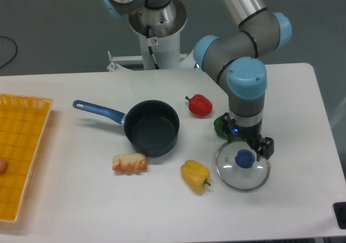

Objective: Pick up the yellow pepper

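The white table (81, 210) spreads under me, and my arm (246, 34) reaches down from the far side to hang over its right half. At the left edge lies a yellow tray (19, 145) with a gridded floor, a pale rounded thing just showing at its left border, too cut off for me to name. Near the middle stands a dark saucepan (152, 127), upright and open, its blue handle (100, 111) pointing far-left.

My gripper (244, 145) sits right above a glass lid (243, 167) that lies flat on the table near the right, directly over its blue knob (244, 158). From this angle my fingers show below my wrist, spread and clear of the knob.

The yellow pepper (195, 176) lies on its side on the table, to the left of the lid and just apart from its rim, nearer the front than the saucepan, its short dark stem pointing toward the near right. I am not holding it.

A red pepper (200, 105) rests beyond it, to the right of the saucepan. A green pepper (220, 126) peeks out behind my wrist, mostly hidden. To the left of the yellow pepper, just in front of the saucepan, lies a small bread-like piece (130, 163), pale with reddish streaks.
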You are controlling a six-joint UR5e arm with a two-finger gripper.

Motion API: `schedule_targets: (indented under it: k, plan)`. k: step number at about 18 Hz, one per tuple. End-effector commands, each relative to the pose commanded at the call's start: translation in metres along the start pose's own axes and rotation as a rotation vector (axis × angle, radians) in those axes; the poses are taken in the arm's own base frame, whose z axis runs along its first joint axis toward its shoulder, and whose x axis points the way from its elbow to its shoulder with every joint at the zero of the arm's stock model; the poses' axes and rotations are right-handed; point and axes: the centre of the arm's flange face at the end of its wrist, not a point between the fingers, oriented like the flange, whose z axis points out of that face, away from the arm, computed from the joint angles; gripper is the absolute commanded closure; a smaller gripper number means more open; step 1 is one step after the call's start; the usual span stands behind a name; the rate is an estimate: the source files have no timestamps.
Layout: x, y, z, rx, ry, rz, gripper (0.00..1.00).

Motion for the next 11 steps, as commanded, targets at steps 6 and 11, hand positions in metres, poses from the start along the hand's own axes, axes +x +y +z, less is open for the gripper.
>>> schedule_targets:
  k: [6,11]
  plan:
    - [0.002,-0.002,0.002,0.005,0.003,-0.009,0.00]
    - [0.008,0.004,0.010,0.007,0.020,-0.077,0.00]
